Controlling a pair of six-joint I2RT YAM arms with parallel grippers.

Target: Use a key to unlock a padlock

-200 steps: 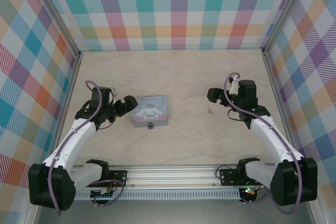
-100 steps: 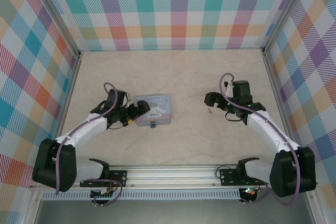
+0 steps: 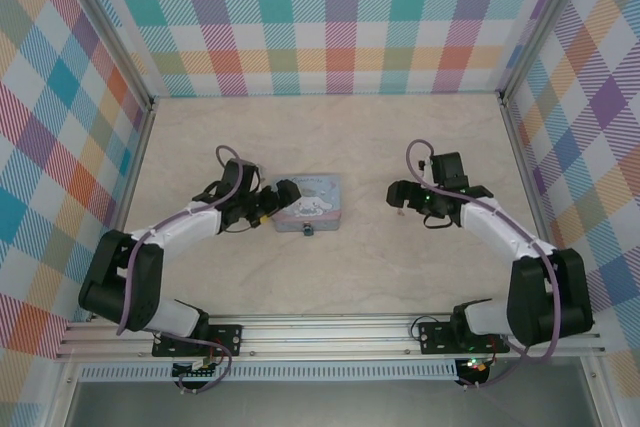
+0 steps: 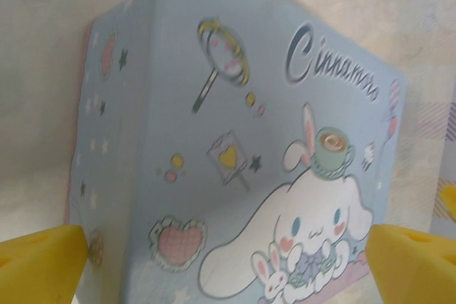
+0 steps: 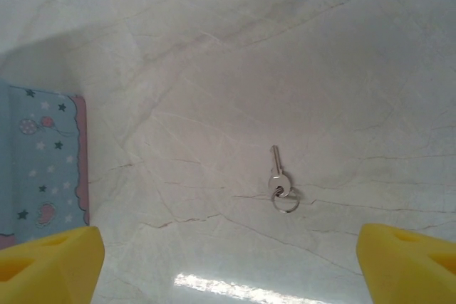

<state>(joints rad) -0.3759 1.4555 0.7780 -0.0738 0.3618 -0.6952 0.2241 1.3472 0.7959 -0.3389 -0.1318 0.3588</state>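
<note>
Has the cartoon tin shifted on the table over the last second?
Yes. Against the front rail, the tin has slid right and slightly toward the back wall.

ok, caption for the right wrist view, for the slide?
Open right claw above the marble-look table, small key on its ring lying ahead, pale blue cartoon tin at left.

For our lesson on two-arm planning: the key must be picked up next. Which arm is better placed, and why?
Right. The key lies on the table straight ahead of the right gripper, whose fingers are open. The left gripper is open at the tin, farther from the key.
</note>
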